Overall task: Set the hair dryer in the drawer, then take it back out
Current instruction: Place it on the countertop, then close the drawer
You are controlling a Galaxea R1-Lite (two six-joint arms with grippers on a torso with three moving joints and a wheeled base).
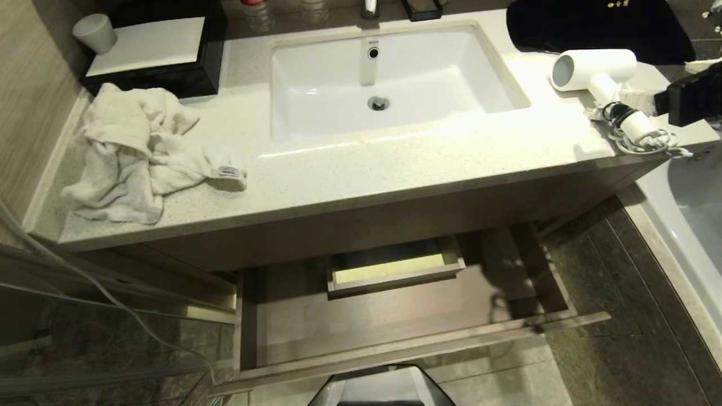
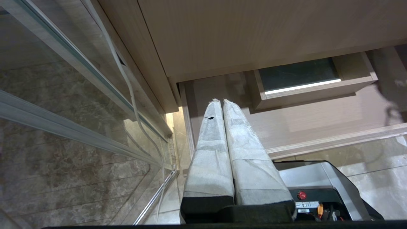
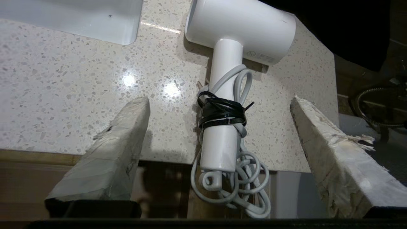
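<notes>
The hair dryer [image 1: 593, 70] lies on its side on the speckled countertop [image 1: 395, 163] to the right of the sink [image 1: 440, 79], near the counter's right corner. Its barrel points toward the sink and its handle runs out toward the counter edge, where the end of the handle and the looped white cord [image 3: 241, 187] hang over the edge. A black strap [image 3: 222, 113] binds the cord to the handle. A small grey mark and a line of print sit on the barrel beside the handle, too small to read.

The right gripper [image 3: 219, 101] is level with the handle, its two wrapped fingers [image 3: 117, 143] spread wide on either side of it and touching nothing; it holds nothing. In the head view a dark part and a pale wrapped finger of this arm show at the right edge, just beside the dryer's cord.

The drawer [image 1: 395, 352] stands pulled out below the counter, with a boxed cut-out [image 1: 395, 268] at its middle back. The drawer's left rear part is in shadow under the counter.

The left gripper [image 2: 219, 101] hangs low by the drawer's left front corner, its wrapped fingers pressed together and empty.

A crumpled white towel [image 1: 135, 152] with a small unreadable tag lies on the counter's left side. A black bag [image 1: 598, 25] behind the dryer is cut off by the frame's top edge.
</notes>
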